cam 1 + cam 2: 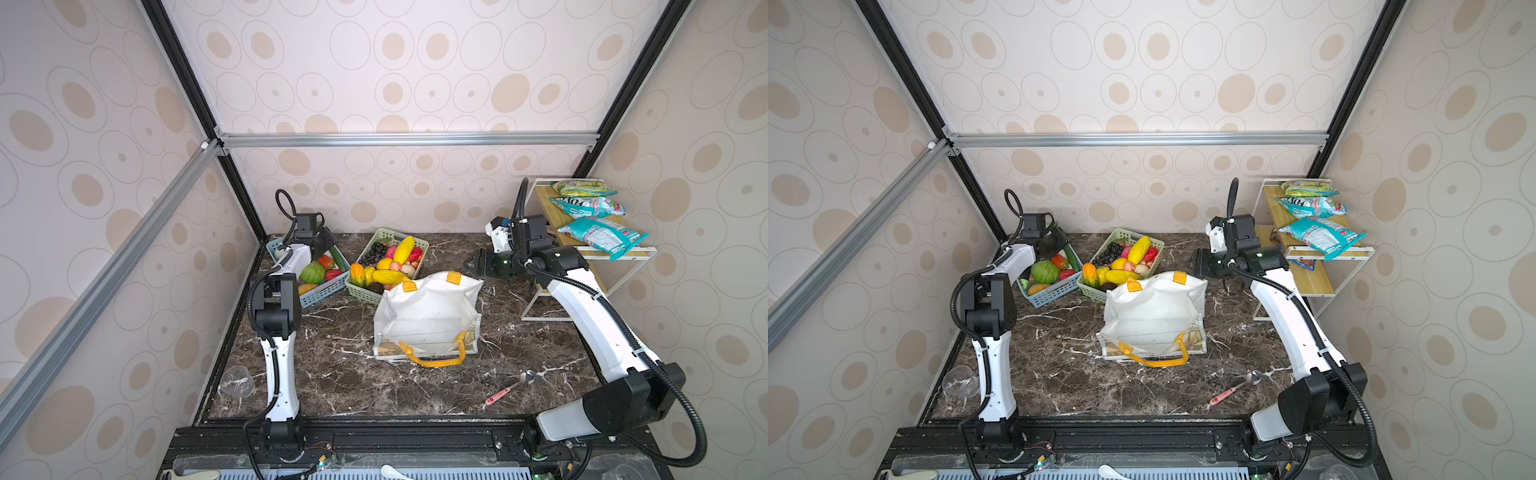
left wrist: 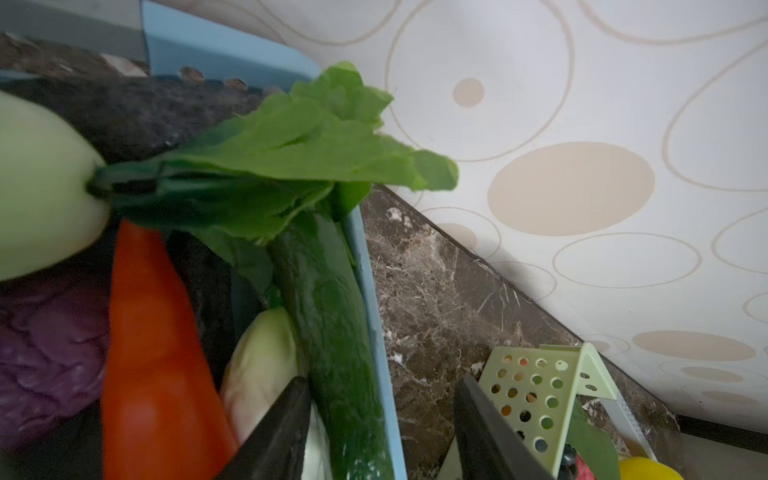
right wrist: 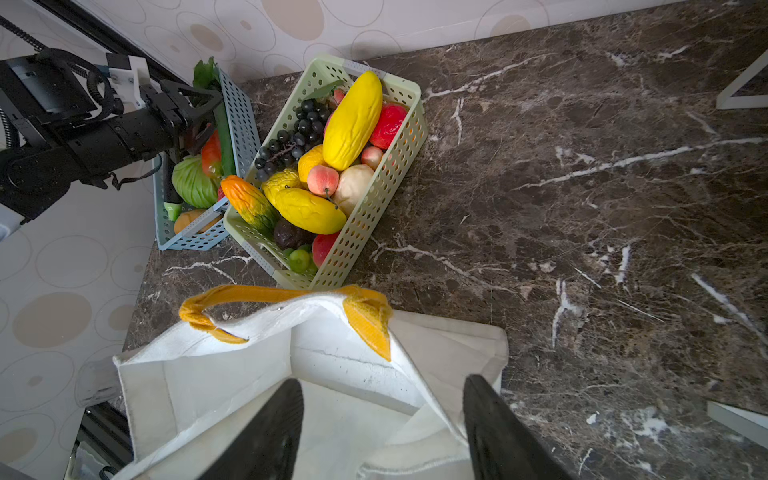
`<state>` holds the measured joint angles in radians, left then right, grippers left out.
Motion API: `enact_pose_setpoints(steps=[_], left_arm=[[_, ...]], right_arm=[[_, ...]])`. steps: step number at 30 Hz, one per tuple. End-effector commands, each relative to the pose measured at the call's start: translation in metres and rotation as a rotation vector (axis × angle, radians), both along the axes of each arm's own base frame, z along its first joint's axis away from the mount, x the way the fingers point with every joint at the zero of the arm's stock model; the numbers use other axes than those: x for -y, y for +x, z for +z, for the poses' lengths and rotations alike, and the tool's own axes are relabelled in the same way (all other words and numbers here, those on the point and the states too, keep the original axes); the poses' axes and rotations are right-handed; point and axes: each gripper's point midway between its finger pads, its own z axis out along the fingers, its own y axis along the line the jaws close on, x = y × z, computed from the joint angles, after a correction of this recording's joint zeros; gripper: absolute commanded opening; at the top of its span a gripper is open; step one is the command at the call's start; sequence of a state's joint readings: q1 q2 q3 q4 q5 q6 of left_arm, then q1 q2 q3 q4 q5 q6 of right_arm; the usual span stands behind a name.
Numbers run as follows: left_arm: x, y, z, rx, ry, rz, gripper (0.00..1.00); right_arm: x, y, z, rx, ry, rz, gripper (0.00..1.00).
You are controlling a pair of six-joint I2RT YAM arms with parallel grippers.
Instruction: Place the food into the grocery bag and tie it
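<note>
The white grocery bag [image 1: 428, 316] [image 1: 1154, 316] with yellow handles stands open mid-table, and nothing shows inside it. Toy food fills a green basket [image 1: 420, 249] and a blue basket [image 1: 324, 293] behind it. My left gripper [image 1: 326, 245] [image 2: 380, 411] hangs open over the blue basket. A green cucumber [image 2: 332, 332] and the basket's wall lie between its jaws, with an orange carrot [image 2: 149, 353] beside them. My right gripper [image 1: 473, 262] [image 3: 384, 388] is open and empty above the bag's [image 3: 232, 374] far right rim. An orange-green gourd [image 3: 249, 203] lies in the green basket. Teal snack packets [image 1: 598, 232] lie on the shelf.
A wooden shelf rack [image 1: 582, 270] stands at the back right, close behind my right arm. A pink-handled spoon [image 1: 509, 388] lies at the front right and an overturned clear glass [image 1: 237, 382] at the front left. Walls close in on three sides.
</note>
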<state>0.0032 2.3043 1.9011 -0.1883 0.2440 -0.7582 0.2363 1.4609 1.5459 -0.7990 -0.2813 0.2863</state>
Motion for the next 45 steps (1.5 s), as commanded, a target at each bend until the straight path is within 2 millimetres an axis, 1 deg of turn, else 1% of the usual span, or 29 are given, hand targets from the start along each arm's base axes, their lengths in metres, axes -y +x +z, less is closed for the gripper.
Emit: enact_pose_setpoints(steps=[1,6,8,13,18,20,24,30,32,34,35,39,42,44,45], left_arm=[[0.004,-0.011,-0.042,-0.117,0.011,0.009,0.54],[0.006,-0.006,-0.038,-0.087,-0.028,0.034,0.5],[0.01,-0.004,-0.038,-0.072,-0.057,0.034,0.48],[0.018,0.0,-0.028,-0.026,-0.119,0.014,0.44],[0.025,0.0,-0.019,0.005,-0.167,-0.02,0.44],[0.023,-0.001,-0.017,0.013,-0.178,-0.022,0.45],[0.019,-0.005,-0.021,0.001,-0.165,-0.022,0.47],[0.002,-0.012,-0.025,-0.05,-0.012,0.006,0.47],[0.0,-0.016,-0.02,-0.055,0.03,0.003,0.47],[0.0,-0.019,-0.011,-0.051,0.085,0.003,0.47],[-0.001,-0.02,-0.004,-0.047,0.119,0.005,0.48],[-0.001,-0.025,0.029,-0.036,0.266,-0.005,0.57],[0.0,-0.032,0.047,-0.037,0.323,-0.007,0.59],[0.006,-0.042,0.048,-0.058,0.332,-0.016,0.61],[0.012,-0.049,0.045,-0.071,0.337,-0.025,0.62]], right_arm=[[-0.003,-0.004,0.006,0.016,0.012,0.011,0.64],[-0.005,-0.004,0.005,0.014,0.019,0.015,0.63],[-0.006,-0.004,0.005,0.015,0.019,0.015,0.62],[-0.004,-0.007,0.005,0.018,0.013,0.013,0.62],[-0.003,-0.009,0.003,0.014,0.01,0.011,0.62],[-0.004,-0.01,0.002,0.012,0.014,0.013,0.62],[-0.004,-0.009,0.003,0.015,0.019,0.013,0.62],[-0.005,-0.01,0.004,0.016,0.026,0.014,0.62],[-0.006,-0.009,0.004,0.018,0.028,0.015,0.62],[-0.007,-0.009,0.005,0.02,0.028,0.017,0.62],[-0.007,-0.008,0.005,0.021,0.028,0.018,0.62],[-0.008,-0.009,0.005,0.018,0.028,0.019,0.62],[-0.008,-0.009,0.005,0.017,0.029,0.019,0.62],[-0.008,-0.01,0.005,0.018,0.028,0.02,0.62],[-0.008,-0.01,0.006,0.021,0.028,0.021,0.62]])
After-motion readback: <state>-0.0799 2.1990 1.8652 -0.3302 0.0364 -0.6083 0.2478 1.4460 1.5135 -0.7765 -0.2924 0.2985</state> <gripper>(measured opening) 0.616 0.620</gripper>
